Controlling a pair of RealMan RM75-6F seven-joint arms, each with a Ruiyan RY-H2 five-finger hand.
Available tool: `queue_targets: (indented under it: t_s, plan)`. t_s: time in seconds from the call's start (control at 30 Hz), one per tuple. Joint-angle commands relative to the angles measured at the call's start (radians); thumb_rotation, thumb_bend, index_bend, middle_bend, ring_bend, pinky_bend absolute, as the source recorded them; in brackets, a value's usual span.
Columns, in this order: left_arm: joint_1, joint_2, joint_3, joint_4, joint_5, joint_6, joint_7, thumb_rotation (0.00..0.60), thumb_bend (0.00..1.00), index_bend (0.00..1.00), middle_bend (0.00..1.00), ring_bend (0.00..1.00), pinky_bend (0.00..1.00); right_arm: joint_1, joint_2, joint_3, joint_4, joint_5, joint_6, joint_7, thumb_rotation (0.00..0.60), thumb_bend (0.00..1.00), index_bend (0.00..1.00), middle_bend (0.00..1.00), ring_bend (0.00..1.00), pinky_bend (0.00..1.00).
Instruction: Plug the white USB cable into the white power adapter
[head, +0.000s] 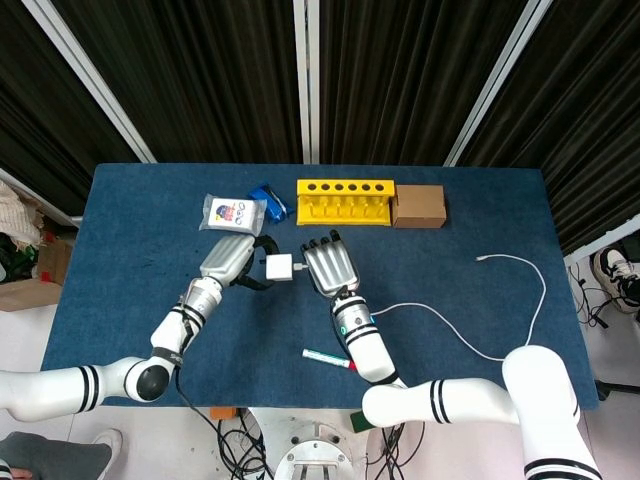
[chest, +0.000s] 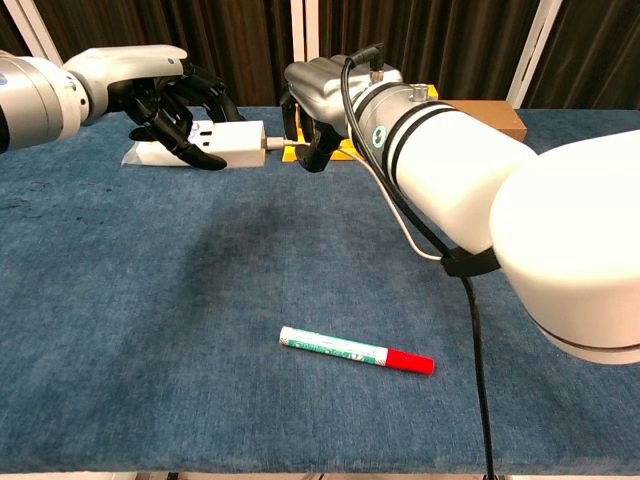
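Observation:
My left hand (head: 230, 262) (chest: 168, 103) grips the white power adapter (head: 279, 268) (chest: 232, 143) above the blue table, its port face turned toward my right hand. My right hand (head: 330, 264) (chest: 318, 118) is loosely around the white USB cable (chest: 287, 146) behind its plug. The plug's tip meets the adapter's face; how deep it sits I cannot tell. The rest of the cable (head: 440, 328) trails over the table to the right, and its free end (head: 482, 259) lies near the right edge.
A green and red marker (head: 328, 359) (chest: 355, 351) lies near the front edge. At the back stand a yellow rack (head: 345, 202), a brown box (head: 418, 206) (chest: 490, 116), a printed plastic packet (head: 233, 213) and a small blue item (head: 268, 200).

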Motion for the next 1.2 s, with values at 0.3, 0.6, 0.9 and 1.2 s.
queue_targets:
  t_s: [0.3,0.6,0.9,1.2]
  plan:
    - [-0.011,-0.004,0.0,-0.003,-0.016,-0.005,0.017,0.6,0.25,0.56,0.46,0.71,0.9,0.005,-0.011,0.001,0.011,-0.008,0.003,0.003,0.6,0.48,0.58,0.43,0.36,0.23]
    - [-0.019,-0.007,0.001,-0.008,-0.019,-0.003,0.03,0.6,0.25,0.56,0.46,0.71,0.9,0.011,-0.027,0.007,0.026,-0.009,0.008,0.0,0.6,0.48,0.63,0.44,0.36,0.23]
    - [-0.029,-0.012,0.004,-0.016,-0.035,0.009,0.06,0.6,0.25,0.56,0.46,0.71,0.9,0.021,-0.044,0.014,0.03,-0.007,0.015,-0.012,0.6,0.48,0.63,0.44,0.36,0.23]
    - [-0.038,-0.025,0.018,-0.016,-0.054,0.051,0.13,0.6,0.25,0.56,0.47,0.71,0.91,0.025,-0.058,0.023,0.031,0.007,0.027,-0.03,0.6,0.46,0.63,0.44,0.36,0.23]
